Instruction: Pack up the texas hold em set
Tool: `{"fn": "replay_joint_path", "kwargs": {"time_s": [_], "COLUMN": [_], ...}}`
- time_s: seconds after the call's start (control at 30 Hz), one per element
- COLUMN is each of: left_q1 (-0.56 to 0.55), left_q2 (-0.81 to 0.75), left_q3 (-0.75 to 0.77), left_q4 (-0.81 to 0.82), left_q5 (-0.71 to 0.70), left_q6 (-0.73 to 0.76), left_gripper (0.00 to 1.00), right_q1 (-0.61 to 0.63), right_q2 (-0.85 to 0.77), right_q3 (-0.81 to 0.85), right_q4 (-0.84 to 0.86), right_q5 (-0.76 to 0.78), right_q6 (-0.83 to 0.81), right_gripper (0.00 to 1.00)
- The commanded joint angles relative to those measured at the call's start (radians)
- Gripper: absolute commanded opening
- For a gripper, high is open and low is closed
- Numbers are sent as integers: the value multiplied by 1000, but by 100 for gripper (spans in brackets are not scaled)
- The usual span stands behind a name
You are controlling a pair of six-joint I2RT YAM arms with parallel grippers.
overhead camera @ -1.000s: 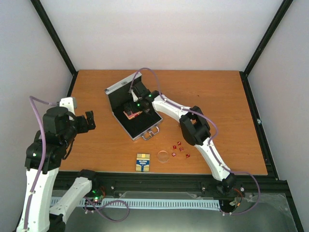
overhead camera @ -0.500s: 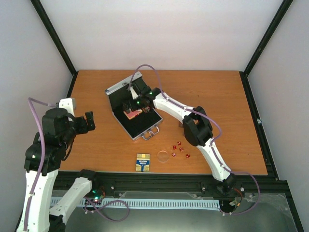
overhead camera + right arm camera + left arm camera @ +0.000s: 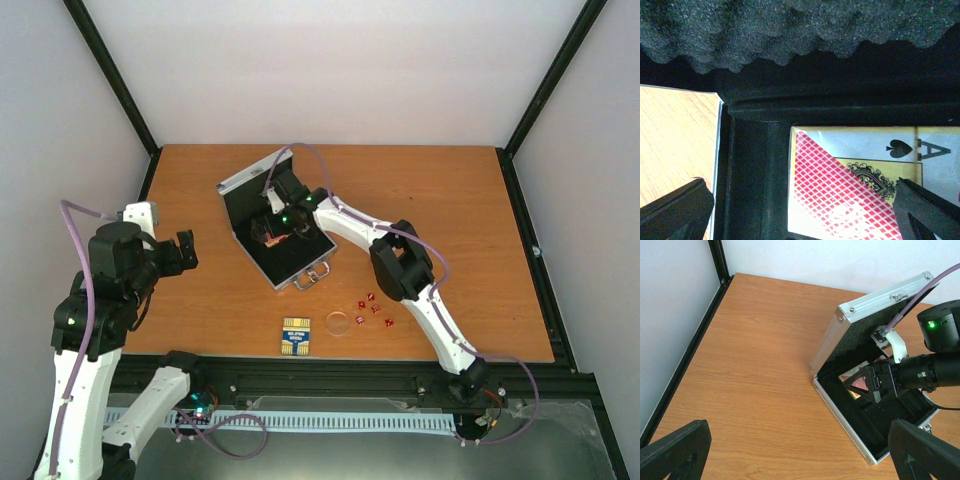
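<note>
Texas hold em set (image 3: 275, 262), top view first: silver case (image 3: 300, 275) open in the middle of the table (image 3: 450, 220), lid (image 3: 250, 176) tipped up toward the back, right gripper (image 3: 264, 230) down inside, right over the red-white deck (image 3: 278, 240). Loose on the wood nearer the bases: blue-yellow deck (image 3: 295, 336), clear disc (image 3: 339, 323) just beside it, red dice (image 3: 372, 307) scattered a bit further right. Off to the left, left gripper (image 3: 185, 250) well apart from everything. Left wrist view: fingers (image 3: 675, 450) spread wide above bare table, nothing held. Right wrist view: fingers (image 3: 677, 210) spread just as wide, gripping nothing, deck lying in a black-lined compartment just below the egg-crate foam (image 3: 790, 30).
</note>
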Motion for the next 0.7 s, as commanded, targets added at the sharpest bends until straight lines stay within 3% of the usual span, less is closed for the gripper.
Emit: {"fn": "replay_joint_path", "kwargs": {"time_s": [0.0, 0.37, 0.67], "left_q1": [2, 2, 2], "left_q2": [4, 0, 31], "left_q3": [10, 8, 4], "left_q4": [12, 5, 21], "left_q5": [1, 6, 13], "left_q6": [15, 16, 13], "left_gripper": [100, 100, 100], "right_q1": [4, 4, -18], "right_q2": [-47, -343, -333], "right_q3": [-71, -367, -372], "right_q4": [-28, 72, -67], "right_q5": [49, 308, 561], "right_q6": [1, 42, 105], "right_gripper": [100, 100, 100]}}
